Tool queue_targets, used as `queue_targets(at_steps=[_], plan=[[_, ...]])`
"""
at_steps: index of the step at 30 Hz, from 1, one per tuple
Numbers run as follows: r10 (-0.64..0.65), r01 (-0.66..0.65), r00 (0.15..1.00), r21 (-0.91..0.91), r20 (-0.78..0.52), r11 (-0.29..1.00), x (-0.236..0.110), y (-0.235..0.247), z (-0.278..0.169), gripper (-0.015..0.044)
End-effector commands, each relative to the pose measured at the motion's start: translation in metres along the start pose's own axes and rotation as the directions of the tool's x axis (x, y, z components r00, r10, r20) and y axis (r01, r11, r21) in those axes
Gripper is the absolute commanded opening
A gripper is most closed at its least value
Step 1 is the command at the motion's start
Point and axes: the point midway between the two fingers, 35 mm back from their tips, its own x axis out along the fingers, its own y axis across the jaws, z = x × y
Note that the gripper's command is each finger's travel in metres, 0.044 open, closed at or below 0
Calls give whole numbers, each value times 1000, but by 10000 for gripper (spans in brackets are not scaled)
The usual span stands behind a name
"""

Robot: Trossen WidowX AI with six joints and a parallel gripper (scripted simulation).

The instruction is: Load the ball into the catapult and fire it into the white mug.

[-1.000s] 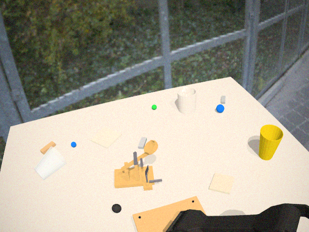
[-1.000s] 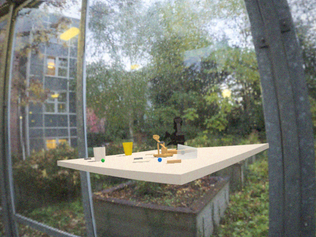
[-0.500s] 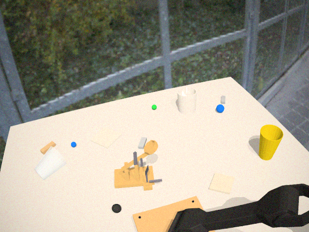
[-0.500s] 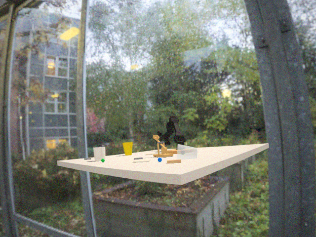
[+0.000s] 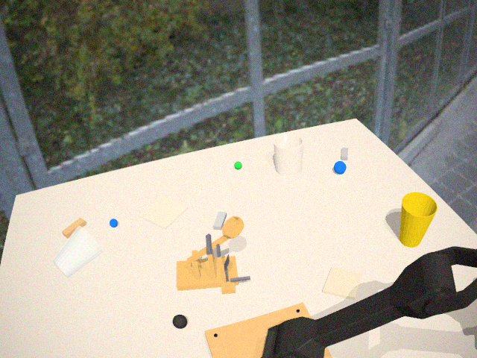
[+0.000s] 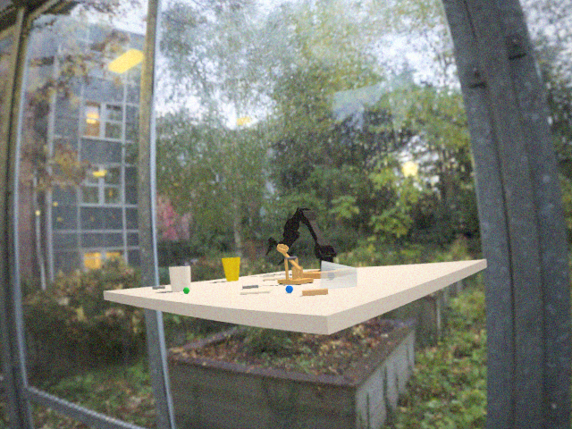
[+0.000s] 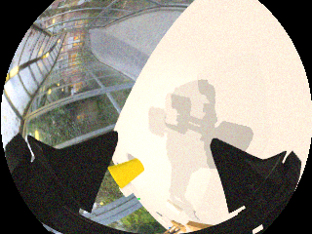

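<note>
The orange catapult (image 5: pixel 206 279) (image 6: pixel 295 281) stands mid-table, its spoon arm raised toward the back; the spoon cup (image 5: pixel 232 226) (image 6: pixel 282 248) looks empty. The white mug (image 5: pixel 288 156) (image 6: pixel 180 279) stands upright near the back edge. Loose balls lie on the table: a green one (image 5: pixel 238 165) (image 6: pixel 186 290) left of the mug, a larger blue one (image 5: pixel 339 167) right of it, a small blue one (image 5: pixel 113 223) (image 6: pixel 289 289) at the left, and a black one (image 5: pixel 179 321) in front of the catapult. Which is the task's ball cannot be told. My gripper (image 7: pixel 167 140) is open and empty above the table's right side, away from the catapult.
A yellow cup (image 5: pixel 416 221) (image 6: pixel 231 269) (image 7: pixel 127 172) stands at the right. A translucent container (image 5: pixel 77 252) (image 6: pixel 339 279) and an orange block (image 5: pixel 74 227) (image 6: pixel 315 291) lie at the left. Grey blocks (image 5: pixel 220 220) (image 5: pixel 344 154) and pale squares (image 5: pixel 165 212) (image 5: pixel 342 283) lie about.
</note>
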Motion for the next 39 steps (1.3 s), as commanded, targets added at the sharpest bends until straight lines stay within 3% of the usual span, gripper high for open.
queue_targets(at_steps=[1,20,27,39], plan=[[-29,26,999,-82,-32,996,14,15,-18,440],[-169,42,967,-536,-190,843,80,91,-138,440],[-128,41,982,-497,-142,867,65,106,-131,440],[-221,-7,953,-746,-207,666,94,134,-216,440]])
